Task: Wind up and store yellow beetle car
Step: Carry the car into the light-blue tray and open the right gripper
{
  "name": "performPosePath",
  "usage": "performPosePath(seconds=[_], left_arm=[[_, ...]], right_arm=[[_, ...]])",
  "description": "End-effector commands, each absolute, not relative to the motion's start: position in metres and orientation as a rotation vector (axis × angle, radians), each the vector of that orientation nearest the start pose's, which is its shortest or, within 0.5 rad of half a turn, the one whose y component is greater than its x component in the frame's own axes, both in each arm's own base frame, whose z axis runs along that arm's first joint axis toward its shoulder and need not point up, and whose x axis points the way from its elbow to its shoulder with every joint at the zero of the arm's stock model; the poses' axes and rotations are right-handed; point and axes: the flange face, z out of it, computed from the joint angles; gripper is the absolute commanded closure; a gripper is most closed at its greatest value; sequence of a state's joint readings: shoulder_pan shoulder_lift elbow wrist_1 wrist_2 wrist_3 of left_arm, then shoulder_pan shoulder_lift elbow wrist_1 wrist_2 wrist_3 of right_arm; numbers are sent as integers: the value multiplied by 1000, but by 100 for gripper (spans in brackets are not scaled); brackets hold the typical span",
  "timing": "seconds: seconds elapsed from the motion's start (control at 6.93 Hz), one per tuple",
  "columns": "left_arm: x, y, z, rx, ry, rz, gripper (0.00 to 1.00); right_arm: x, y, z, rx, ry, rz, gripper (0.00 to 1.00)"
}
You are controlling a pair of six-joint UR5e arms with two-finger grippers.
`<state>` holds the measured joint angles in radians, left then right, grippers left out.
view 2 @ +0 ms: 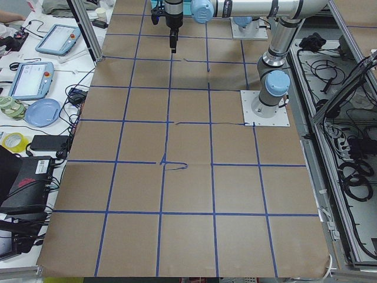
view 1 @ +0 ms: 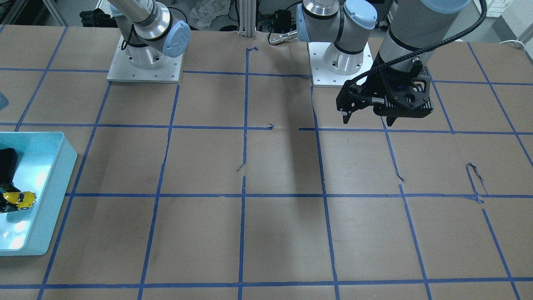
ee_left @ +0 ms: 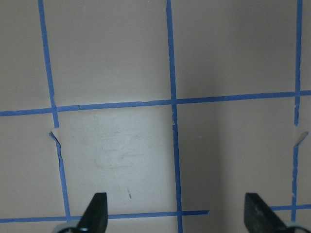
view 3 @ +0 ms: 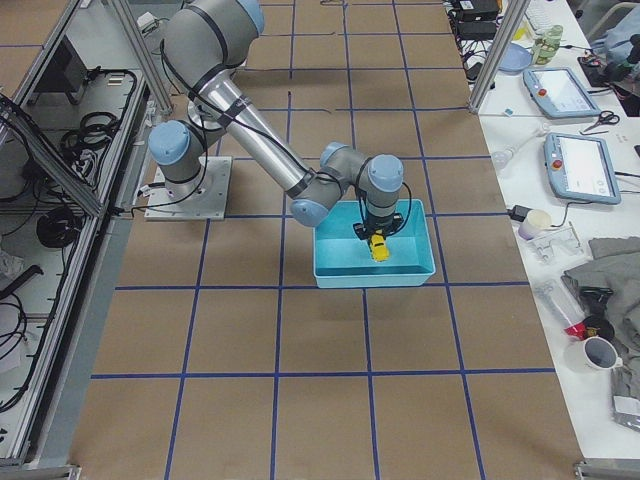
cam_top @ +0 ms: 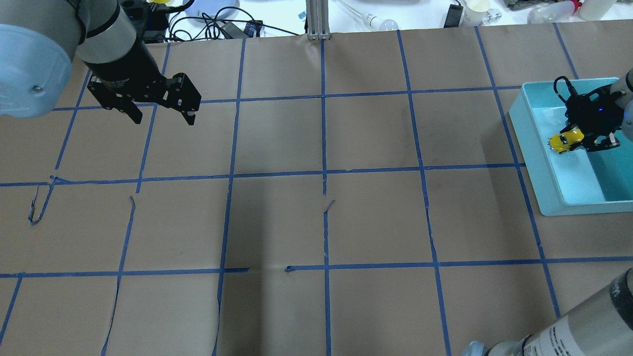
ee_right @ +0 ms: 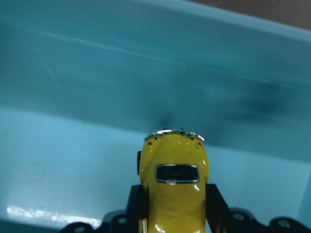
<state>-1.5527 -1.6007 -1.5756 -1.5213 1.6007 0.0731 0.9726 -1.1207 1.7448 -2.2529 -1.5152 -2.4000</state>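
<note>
My right gripper (cam_top: 579, 137) is closed on the yellow beetle car (ee_right: 176, 180). One dark finger presses each flank, and nothing else is in the grip. The car's long axis lies level, across the direction my fingers point. The end with the small red lamps and chrome bumper sticks out from between the fingertips. In the overhead view the car lies at a slant, with that free end angled toward the tray's left wall and back toward my base.

Hand and car are both inside the light-blue tray (cam_top: 536, 148), so the car has no distance left to travel sideways. What remains is the drop to the tray floor. The car looks to be held a little above the floor, but I cannot tell whether any wheel touches.

The tray floor is smooth, glossy plastic with bright glare patches, so I judge a wound-up car would roll easily on it. The tray's left wall stands close to the car's free end.

The tray sits in the right half of the worktop, toward the far edge.

My left gripper (cam_top: 163, 119) hangs spread wide and empty over bare brown paper near the far-left corner, well away from the car.
</note>
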Motion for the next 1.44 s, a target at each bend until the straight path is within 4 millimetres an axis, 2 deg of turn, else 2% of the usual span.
performPosePath(seconds=[0.0,0.14,0.43,0.58,0.72,0.87,1.01,1.3], left_arm=[[-121,-505,477,88,3106,-21,0],[-124,-514,475,65,3134,-24,0],[-116,-509,480,84,3127,-35,0],[-126,-511,465,96,3136,9,0],[-118,-511,471,84,3140,-9,0],[-119,-510,472,89,3135,-12,0],[-118,-510,474,87,3135,-19,0],[-116,-509,475,82,3134,-21,0]], right_arm=[[-225,-584,223,-2506,1980,-166,27],[-225,-585,225,-2516,1987,-168,0],[-226,-586,237,-2533,1998,-172,0],[-226,-587,265,-2567,2022,-169,0],[-219,-581,300,-2572,2032,-158,0],[-210,-570,355,-2579,2065,-160,0],[-192,-568,399,-2509,2125,-171,0],[-149,-576,456,-2259,2263,-111,0]])
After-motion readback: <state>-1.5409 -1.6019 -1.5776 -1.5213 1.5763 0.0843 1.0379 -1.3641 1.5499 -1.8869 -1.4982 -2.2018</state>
